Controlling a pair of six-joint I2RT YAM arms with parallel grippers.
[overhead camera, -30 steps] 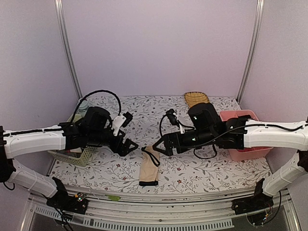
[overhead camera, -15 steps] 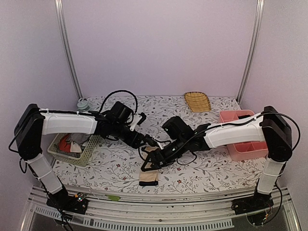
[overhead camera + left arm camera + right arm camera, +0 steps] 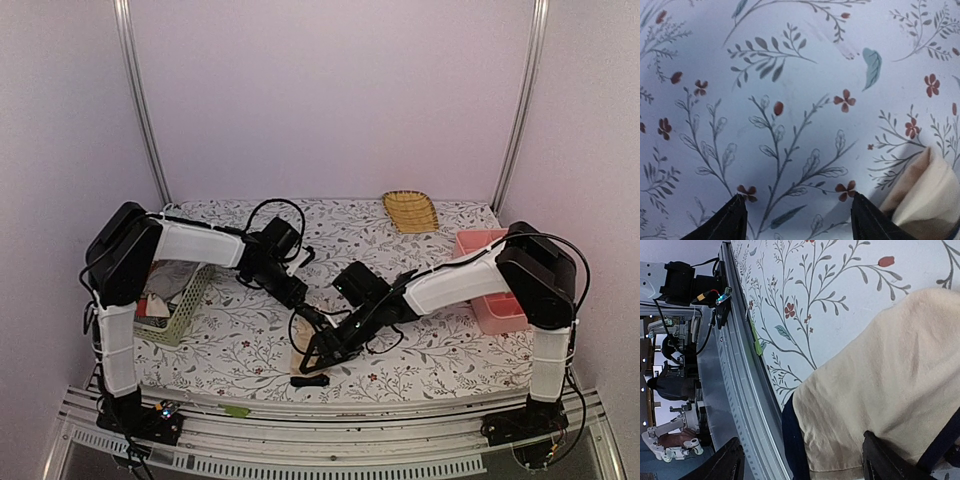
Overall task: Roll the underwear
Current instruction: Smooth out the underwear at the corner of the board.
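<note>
The floral tabletop (image 3: 440, 360) carries the beige underwear (image 3: 880, 390) flat near its front edge; the left hand (image 3: 800, 217) gapes beside its far end; the right hand (image 3: 805, 462) straddles the near hem, wide; best to pinch squarely and roll evenly.

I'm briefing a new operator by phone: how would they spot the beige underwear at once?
On the floral-print tablecloth, look near the front edge, midway between the pale green plastic basket at left and the pink plastic bin at right. There lies the beige cloth underwear, a narrow folded strip. Unlike those rigid containers, it is flat, soft and black-edged.
</note>
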